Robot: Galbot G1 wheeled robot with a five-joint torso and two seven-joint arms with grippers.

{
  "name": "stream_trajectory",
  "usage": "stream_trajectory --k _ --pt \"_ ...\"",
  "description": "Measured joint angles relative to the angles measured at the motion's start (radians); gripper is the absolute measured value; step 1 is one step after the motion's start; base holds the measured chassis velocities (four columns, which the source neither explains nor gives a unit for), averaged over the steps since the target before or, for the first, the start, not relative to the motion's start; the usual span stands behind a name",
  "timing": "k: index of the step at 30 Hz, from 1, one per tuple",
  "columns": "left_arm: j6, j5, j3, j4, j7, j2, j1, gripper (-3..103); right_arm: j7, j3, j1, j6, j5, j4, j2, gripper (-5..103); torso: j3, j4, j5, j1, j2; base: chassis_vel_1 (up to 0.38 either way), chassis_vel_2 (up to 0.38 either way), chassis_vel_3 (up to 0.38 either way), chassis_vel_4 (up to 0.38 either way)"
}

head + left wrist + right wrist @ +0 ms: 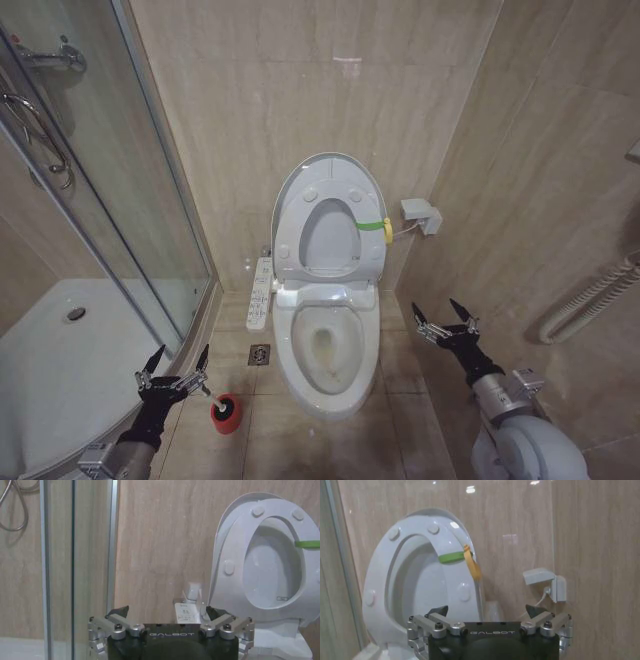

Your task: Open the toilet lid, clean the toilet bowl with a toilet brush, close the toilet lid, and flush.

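Lid (300, 190) and seat stand raised. Both arms reach forward low, flanking the bowl (325, 385): left pincer (174, 368) spread, seemingly above the brush (224, 411); right pincer (444, 318) spread.

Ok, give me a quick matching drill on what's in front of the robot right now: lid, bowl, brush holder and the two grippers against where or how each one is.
Things:
1. toilet lid
2. toilet bowl
3. toilet brush with its red holder
4. left gripper
5. right gripper

States:
A. open, on the right of the toilet, above the floor
B. raised upright against the wall
C. on the floor, left of the toilet
D. uncovered, brownish stain inside
E. open, low, just beside the red holder

Pairs: 1-B, 2-D, 3-C, 4-E, 5-A
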Motion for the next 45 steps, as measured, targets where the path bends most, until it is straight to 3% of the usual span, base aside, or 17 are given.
stream_trajectory --k 19,24,38,45 --pt "0.000 0.000 0.000 0.000 0.000 0.000 0.000 100 0.032 -0.001 0.000 -0.025 0.026 0.015 0.004 100 0.000 0.0000 -0.0001 0.000 0.000 0.000 0.000 0.000 0.000" --pt "0.000 0.000 0.000 0.000 0.000 0.000 0.000 100 0.021 0.007 -0.001 0.028 0.014 0.002 0.003 100 0.000 0.0000 0.0000 0.000 0.000 -0.040 0.034 0.036 -0.044" --pt "0.000 0.000 0.000 0.000 0.000 0.000 0.000 100 0.014 0.009 0.015 0.035 -0.001 -0.013 0.005 100 0.000 0.0000 -0.0001 0.000 0.000 -0.019 0.027 0.027 -0.022" --pt "0.000 0.000 0.000 0.000 0.000 0.000 0.000 100 0.005 0.009 0.022 0.084 -0.048 -0.038 0.000 100 0.000 0.0000 0.0000 0.000 0.000 -0.035 0.047 0.047 -0.044"
